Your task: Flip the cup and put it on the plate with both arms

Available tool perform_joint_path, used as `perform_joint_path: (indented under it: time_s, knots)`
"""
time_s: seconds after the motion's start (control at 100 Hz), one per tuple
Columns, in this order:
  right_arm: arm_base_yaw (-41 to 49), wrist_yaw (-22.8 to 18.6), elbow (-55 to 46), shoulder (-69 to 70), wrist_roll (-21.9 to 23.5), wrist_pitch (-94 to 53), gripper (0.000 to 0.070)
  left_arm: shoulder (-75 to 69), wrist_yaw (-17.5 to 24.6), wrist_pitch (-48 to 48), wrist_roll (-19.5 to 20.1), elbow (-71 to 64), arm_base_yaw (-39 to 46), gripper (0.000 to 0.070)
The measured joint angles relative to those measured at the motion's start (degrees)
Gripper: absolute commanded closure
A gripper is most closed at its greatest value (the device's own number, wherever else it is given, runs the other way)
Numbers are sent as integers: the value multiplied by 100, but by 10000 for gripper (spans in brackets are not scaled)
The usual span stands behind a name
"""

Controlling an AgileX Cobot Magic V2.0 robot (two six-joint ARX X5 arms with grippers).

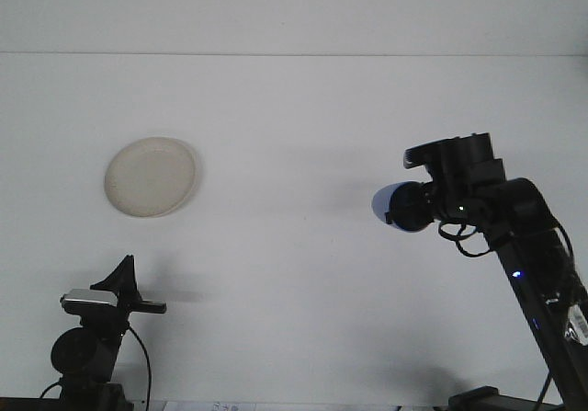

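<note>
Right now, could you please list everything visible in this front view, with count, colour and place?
plate: one, cream white, resting on the table's left side.
cup: one, light blue, held above the table at right of centre, lying sideways with its closed end pointing left.
table: one, white, filling most of the view.
right tool: one, black, shut on the cup, on the arm rising from the lower right corner.
left tool: one, black, low at the lower left, holding nothing, well below the plate.
</note>
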Motion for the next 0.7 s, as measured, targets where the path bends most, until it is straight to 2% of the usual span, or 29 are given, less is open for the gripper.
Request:
perform_joint_path:
  time_s: [0.24, 0.7]
  knots:
    - [879, 15, 66, 1027, 7, -531, 700, 0, 2, 0, 0, 0, 0, 684]
    - [2009, -11, 66, 2124, 7, -321, 700, 0, 2, 0, 0, 0, 0, 684]
